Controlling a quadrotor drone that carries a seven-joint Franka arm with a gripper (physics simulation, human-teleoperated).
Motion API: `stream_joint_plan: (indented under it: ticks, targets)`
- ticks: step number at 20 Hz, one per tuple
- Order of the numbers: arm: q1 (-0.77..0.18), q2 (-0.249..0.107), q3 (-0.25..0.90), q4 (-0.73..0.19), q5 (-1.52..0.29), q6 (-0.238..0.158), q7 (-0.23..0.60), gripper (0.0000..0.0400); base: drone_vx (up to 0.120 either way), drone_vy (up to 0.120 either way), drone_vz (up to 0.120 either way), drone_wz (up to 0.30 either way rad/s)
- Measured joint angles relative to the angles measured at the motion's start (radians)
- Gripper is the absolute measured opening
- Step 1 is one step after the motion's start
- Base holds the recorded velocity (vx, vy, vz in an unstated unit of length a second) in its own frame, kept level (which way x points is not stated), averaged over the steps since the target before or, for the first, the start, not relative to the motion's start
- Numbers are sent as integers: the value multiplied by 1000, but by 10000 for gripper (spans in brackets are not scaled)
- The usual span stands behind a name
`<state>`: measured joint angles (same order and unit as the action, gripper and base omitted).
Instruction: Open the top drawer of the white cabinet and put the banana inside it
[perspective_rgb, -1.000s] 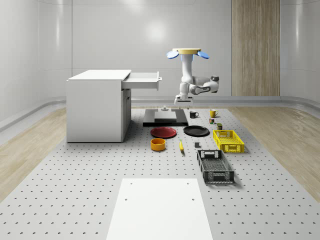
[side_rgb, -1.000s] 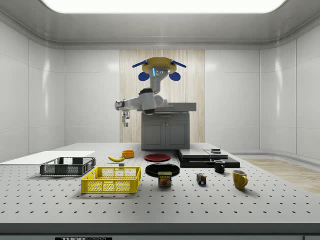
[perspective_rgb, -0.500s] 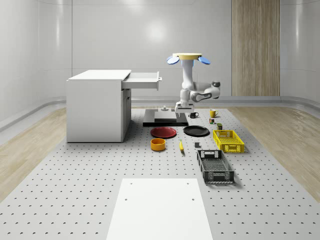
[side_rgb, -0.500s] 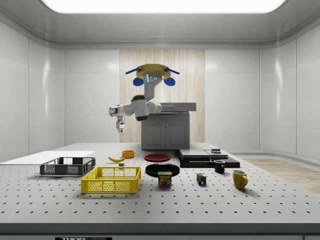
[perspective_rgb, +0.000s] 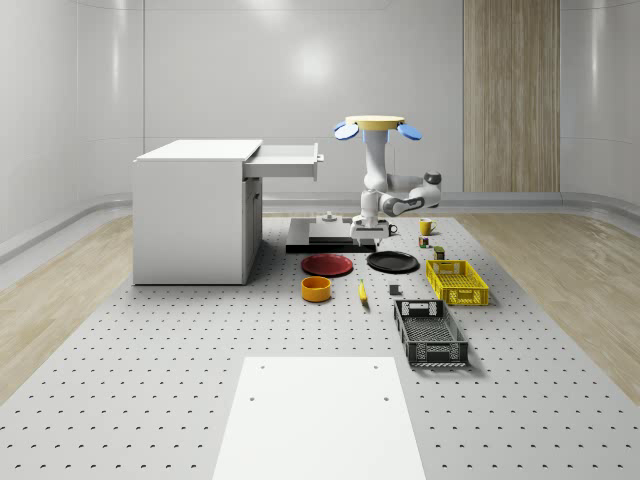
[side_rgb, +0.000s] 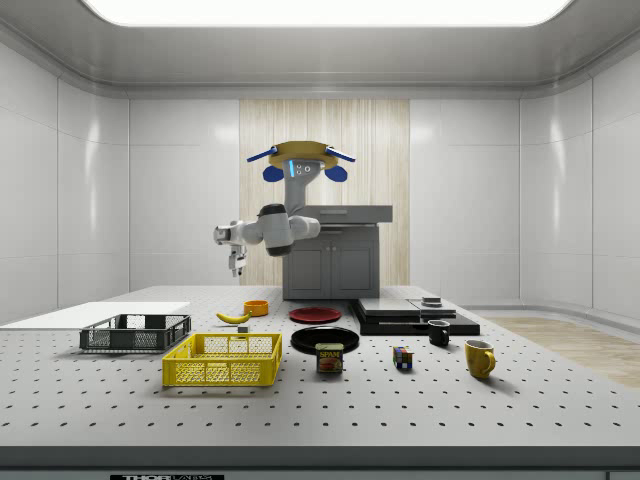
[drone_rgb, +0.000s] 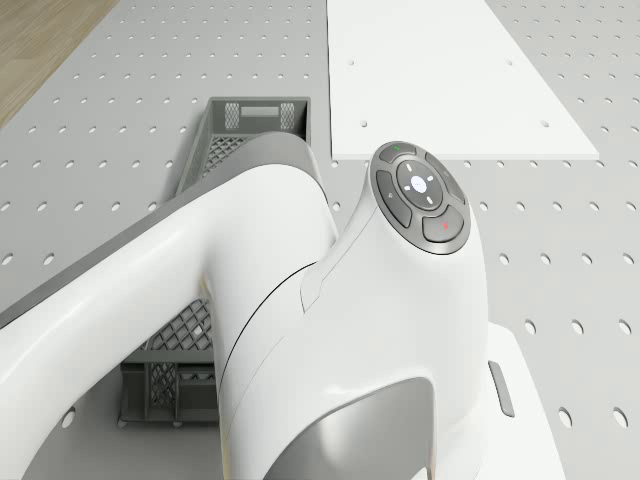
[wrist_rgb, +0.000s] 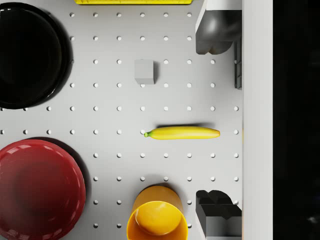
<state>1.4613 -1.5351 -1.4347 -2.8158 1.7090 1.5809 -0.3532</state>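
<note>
One drawer (perspective_rgb: 288, 160) of the cabinet (perspective_rgb: 195, 212) is seen pulled out.
The drone (perspective_rgb: 377, 126) hovers over the table (perspective_rgb: 150, 380); the gripper (wrist_rgb: 219, 121) is held wide open, empty, above the banana (wrist_rgb: 182, 133), which lies beside the orange bowl (wrist_rgb: 156, 218).

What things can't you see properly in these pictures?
- Inside of the open top drawer: the whole-scene view sees its outside only.
- Grey crate, drone view: the arm covers most of it.
- Black plate, red plate and orange bowl, wrist view: cut off by the edges.
- Banana, whole-scene view: too small for detail.
</note>
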Motion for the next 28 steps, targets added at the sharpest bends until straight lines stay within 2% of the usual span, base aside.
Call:
stream_joint_plan:
  ticks: [2, 26, 28]
  targets:
    - [0, -3, 0, 0, -1, 2, 0, 400, 100, 0, -120, 0]
    - [4, -27, -2, 1, -11, 25, -3, 400, 0, 0, -120, 0]
    - [8, -29, -2, 1, -11, 26, -7, 400, 0, 0, -40, 0]
